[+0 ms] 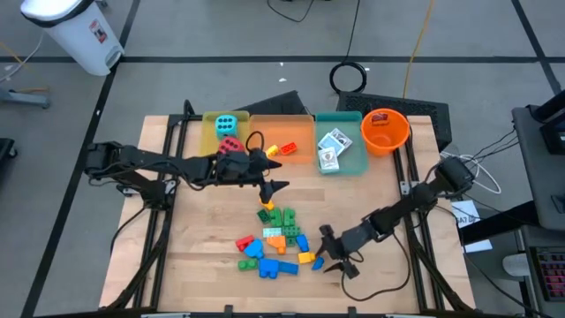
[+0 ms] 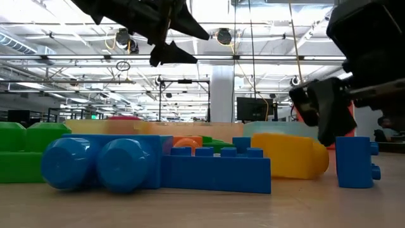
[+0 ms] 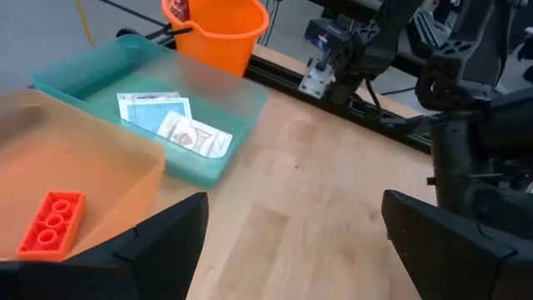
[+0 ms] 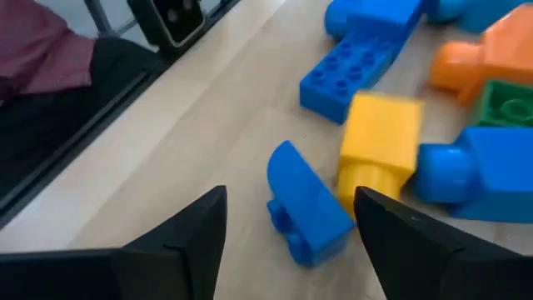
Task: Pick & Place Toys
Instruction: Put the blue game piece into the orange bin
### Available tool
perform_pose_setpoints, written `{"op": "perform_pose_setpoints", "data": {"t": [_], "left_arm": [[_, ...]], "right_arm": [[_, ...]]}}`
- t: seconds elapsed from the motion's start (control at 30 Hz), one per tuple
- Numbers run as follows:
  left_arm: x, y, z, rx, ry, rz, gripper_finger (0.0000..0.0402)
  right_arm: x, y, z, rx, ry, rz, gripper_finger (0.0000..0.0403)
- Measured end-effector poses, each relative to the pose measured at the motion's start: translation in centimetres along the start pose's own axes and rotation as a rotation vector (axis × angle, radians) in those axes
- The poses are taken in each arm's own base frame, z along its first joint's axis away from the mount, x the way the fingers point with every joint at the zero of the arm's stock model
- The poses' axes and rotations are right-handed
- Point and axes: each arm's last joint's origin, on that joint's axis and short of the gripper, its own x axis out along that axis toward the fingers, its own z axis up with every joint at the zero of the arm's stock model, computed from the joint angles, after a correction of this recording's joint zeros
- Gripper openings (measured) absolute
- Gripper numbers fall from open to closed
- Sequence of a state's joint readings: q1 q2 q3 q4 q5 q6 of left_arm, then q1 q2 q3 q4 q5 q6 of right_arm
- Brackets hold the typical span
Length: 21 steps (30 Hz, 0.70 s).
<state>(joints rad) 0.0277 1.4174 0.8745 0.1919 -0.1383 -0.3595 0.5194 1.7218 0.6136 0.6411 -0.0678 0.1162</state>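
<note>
Right wrist view: a small blue brick [image 4: 306, 204] lies on the wood between the right gripper's [image 4: 287, 225] open fingers, probably lined up for grabbing. The left gripper [image 1: 275, 185], open and empty, hangs near the orange tray [image 1: 296, 132].

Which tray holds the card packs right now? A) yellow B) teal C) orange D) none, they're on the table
B: the card packs lie inside the teal tray, beside the orange bucket; the left wrist view shows them there too, with a red brick in the orange tray.
</note>
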Motion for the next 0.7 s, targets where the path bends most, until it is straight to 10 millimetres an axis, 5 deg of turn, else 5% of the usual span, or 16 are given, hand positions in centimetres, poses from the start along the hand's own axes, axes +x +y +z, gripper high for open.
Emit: {"op": "perform_pose_setpoints", "data": {"t": [0.3, 0.7], "left_arm": [[-0.07, -0.49, -0.18, -0.050, 0.004, -0.012, 0.0363], [-0.07, -0.49, -0.18, -0.093, 0.004, -0.012, 0.0363]], "right_arm": [[0.64, -0.15, -1.07, -0.019, 0.050, 0.004, 0.0186], [0.65, -0.09, -0.67, -0.038, 0.009, 0.011, 0.0056]]}}
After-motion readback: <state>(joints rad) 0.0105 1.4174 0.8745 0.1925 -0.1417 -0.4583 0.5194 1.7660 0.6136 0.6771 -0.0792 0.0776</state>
